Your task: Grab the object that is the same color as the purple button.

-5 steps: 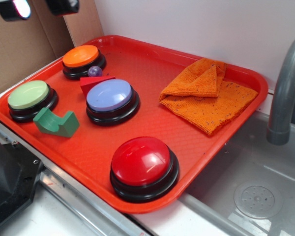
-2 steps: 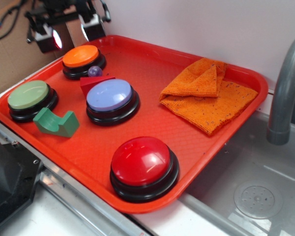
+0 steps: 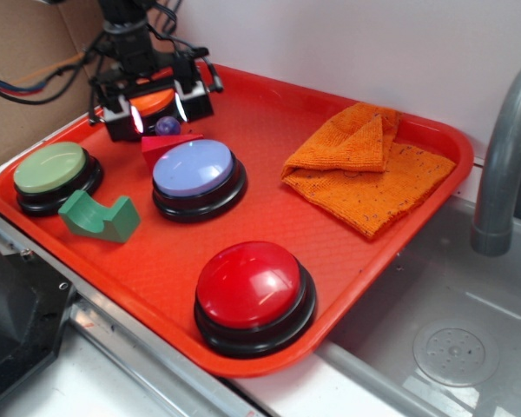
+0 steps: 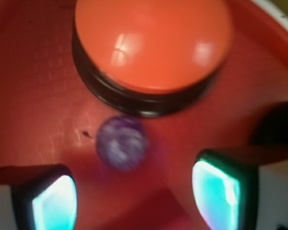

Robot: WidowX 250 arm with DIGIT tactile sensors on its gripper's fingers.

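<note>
The object, a small glossy dark-purple ball (image 3: pixel 167 126) (image 4: pixel 121 142), lies on the red tray (image 3: pixel 269 165) between the orange button (image 4: pixel 151 45) and the red wedge block (image 3: pixel 165 147). The purple button (image 3: pixel 197 169), a lavender dome on a black base, sits just in front of the wedge. My gripper (image 3: pixel 159 108) (image 4: pixel 134 196) hangs low over the ball with its fingers wide open. One finger (image 3: pixel 123 117) is left of the ball, the other finger (image 3: pixel 191 100) is right of it. In the wrist view the ball lies just ahead of the gap, nothing held.
A green button (image 3: pixel 52 174) and a green arch block (image 3: pixel 98 217) stand at the tray's left. A red button (image 3: pixel 253 291) is at the front. An orange cloth (image 3: pixel 369 165) lies at the back right. A grey faucet (image 3: pixel 504 165) and sink (image 3: pixel 451 347) are to the right.
The gripper has come down from the upper left and to the right, over the orange button, and now straddles the ball. Objects on the tray have not moved.
</note>
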